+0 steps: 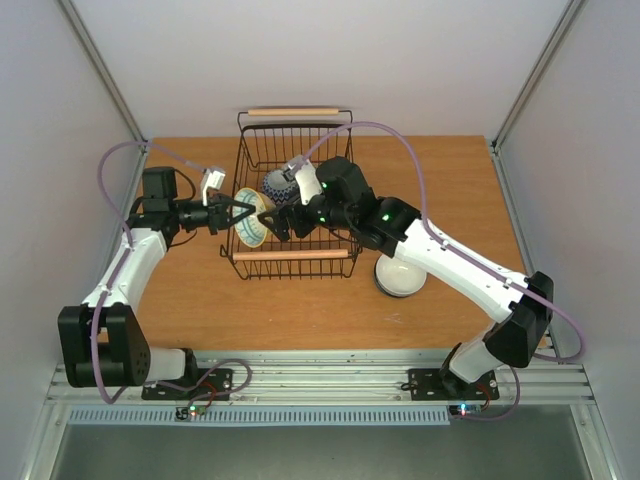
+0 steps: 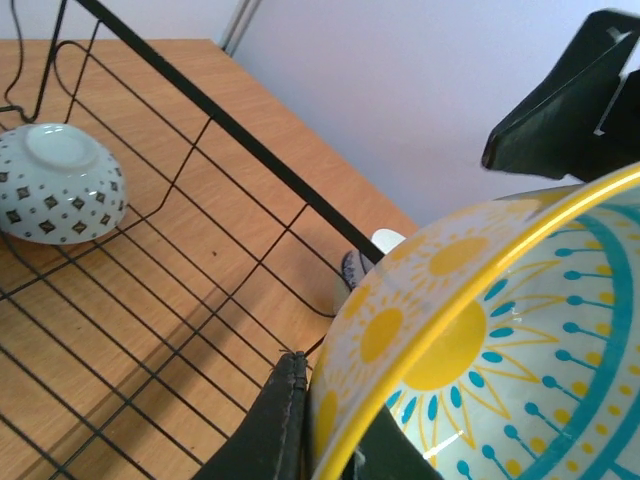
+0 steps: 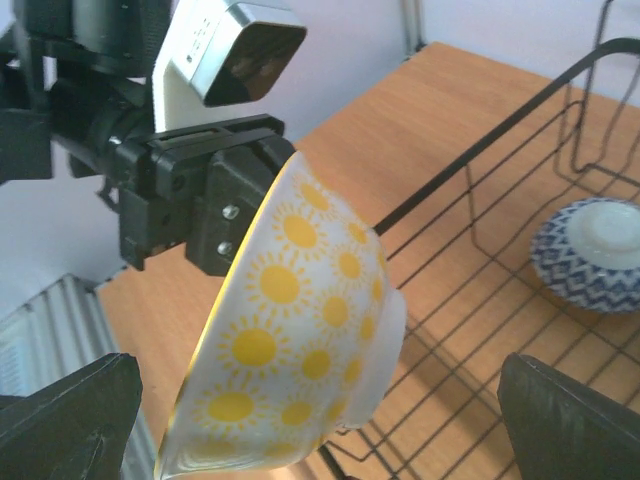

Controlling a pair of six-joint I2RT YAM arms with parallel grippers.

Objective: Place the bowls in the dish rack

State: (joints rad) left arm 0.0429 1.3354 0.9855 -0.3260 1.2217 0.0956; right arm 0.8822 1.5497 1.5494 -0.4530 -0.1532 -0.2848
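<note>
While my left gripper [image 1: 245, 213] pinches the rim of the yellow sun bowl [image 3: 300, 330], tilted over the left side of the dish rack [image 1: 295, 255], my right gripper [image 1: 283, 222] gapes wide beside it — empty. A blue bowl [image 1: 279, 185] lies upturned inside; a pale bowl [image 1: 402, 277] sits on the surface [image 1: 200, 290], right of the rack.

The whole table [image 1: 180, 300] is seen from high above and behind, looking down. The yellow bowl [image 2: 450, 330] is seen very close in both wrist views, from opposite sides. The rack [image 2: 210, 116] is shared by all three views.
</note>
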